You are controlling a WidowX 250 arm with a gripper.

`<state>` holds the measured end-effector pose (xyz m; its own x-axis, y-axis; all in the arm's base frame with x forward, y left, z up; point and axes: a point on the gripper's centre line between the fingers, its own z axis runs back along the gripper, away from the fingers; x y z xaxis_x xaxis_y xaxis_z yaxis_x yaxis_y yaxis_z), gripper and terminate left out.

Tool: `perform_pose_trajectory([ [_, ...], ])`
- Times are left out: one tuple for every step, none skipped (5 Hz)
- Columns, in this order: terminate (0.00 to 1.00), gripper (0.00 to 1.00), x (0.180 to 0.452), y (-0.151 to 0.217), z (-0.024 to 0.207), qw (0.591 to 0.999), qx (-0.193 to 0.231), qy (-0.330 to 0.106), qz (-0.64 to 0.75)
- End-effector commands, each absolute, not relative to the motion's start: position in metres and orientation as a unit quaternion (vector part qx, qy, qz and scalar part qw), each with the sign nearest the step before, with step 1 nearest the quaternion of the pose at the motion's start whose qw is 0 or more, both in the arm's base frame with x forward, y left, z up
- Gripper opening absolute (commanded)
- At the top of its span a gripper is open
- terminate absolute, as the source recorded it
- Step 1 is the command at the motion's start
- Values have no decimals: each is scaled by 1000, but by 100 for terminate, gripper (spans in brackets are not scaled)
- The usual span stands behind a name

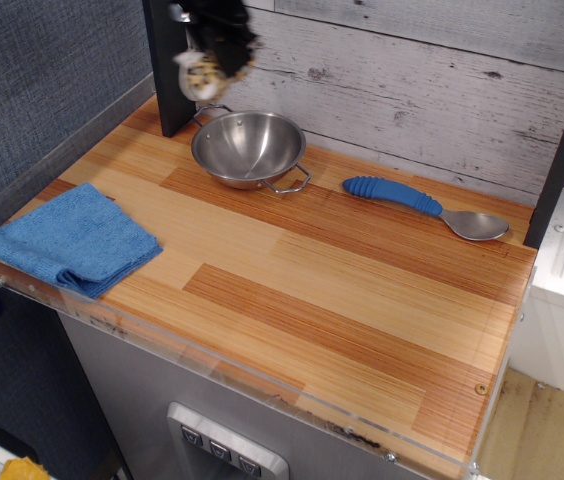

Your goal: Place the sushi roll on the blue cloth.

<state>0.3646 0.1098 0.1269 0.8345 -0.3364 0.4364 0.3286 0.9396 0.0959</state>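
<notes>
My gripper (205, 62) is high at the back left, above and left of the steel bowl, shut on the sushi roll (198, 75), a small tan plush with dark spots and a white tuft that hangs from the fingers. The blue cloth (68, 238) lies folded at the front left of the wooden table, well below and forward-left of the gripper.
An empty steel bowl (249, 149) with wire handles stands at the back of the table. A blue-handled spoon (422, 205) lies to its right. A dark post (168, 80) stands just behind the gripper. A clear plastic lip (212, 365) edges the table.
</notes>
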Motion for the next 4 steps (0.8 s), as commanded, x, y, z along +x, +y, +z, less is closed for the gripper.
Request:
perform_pose_trajectory([
  [0,0,318,153,132,958,36,-238,-156],
  [0,0,294,170,119,960,49,-224,-160],
  [0,0,260,184,107,962,57,-215,-156],
  [0,0,237,189,93,964,58,-194,-172],
])
